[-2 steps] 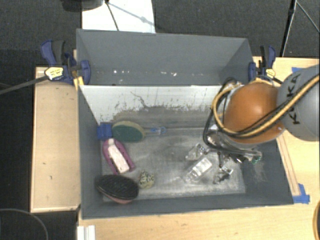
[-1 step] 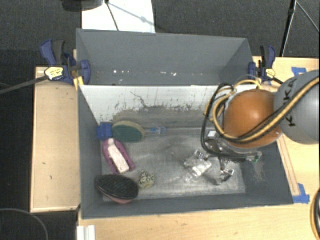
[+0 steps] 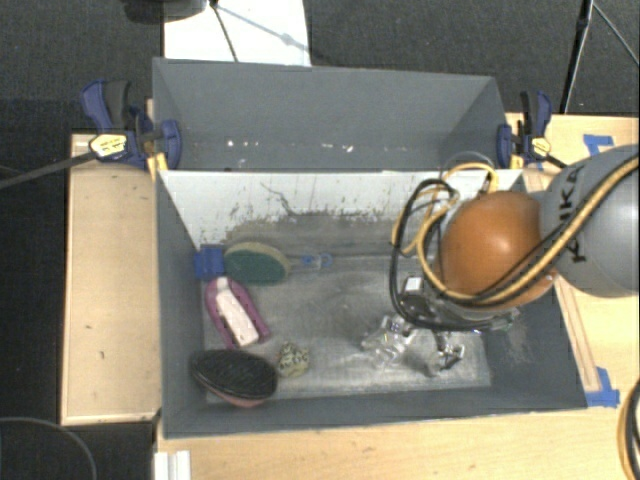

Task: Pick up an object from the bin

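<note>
The claw (image 3: 432,348) is down low by the bin (image 3: 330,118) floor, well apart from the pink bottle (image 3: 235,313). I cannot tell if the claw is wide or narrow, because the orange cover (image 3: 490,240) and cables (image 3: 410,230) hide much of it. A small clear crinkly thing (image 3: 385,340) lies just beside the claw, on the side toward the bottle. I think that is the thing to pick. It looks thin and slippery, so it could slide away or get squashed if the claw closes a bit off. The claw could also bump the floor. The lump (image 3: 292,358), black brush (image 3: 235,376) and green brush (image 3: 255,264) lie near the bottle, so they look safe.
</note>
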`<state>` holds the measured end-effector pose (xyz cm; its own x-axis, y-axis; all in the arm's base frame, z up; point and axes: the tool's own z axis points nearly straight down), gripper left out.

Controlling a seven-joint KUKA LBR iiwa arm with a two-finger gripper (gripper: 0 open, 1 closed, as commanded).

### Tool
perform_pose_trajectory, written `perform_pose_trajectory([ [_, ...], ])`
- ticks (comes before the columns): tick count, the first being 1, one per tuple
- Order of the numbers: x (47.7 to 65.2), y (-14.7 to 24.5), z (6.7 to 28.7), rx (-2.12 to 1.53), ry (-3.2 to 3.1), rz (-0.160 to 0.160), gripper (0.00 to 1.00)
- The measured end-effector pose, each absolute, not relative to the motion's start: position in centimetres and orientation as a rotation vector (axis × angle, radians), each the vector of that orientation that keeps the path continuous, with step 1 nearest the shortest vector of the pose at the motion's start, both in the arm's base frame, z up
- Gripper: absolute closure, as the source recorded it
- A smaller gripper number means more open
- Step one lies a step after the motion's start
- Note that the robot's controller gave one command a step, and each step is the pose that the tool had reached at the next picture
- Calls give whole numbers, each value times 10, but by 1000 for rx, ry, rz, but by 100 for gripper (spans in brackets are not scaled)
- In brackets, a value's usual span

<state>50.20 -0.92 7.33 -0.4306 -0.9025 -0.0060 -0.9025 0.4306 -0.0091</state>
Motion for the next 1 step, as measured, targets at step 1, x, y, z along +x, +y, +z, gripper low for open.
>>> perform_pose_trajectory([
  [1, 503, -8, 75, -1666, 2649, -7, 100],
])
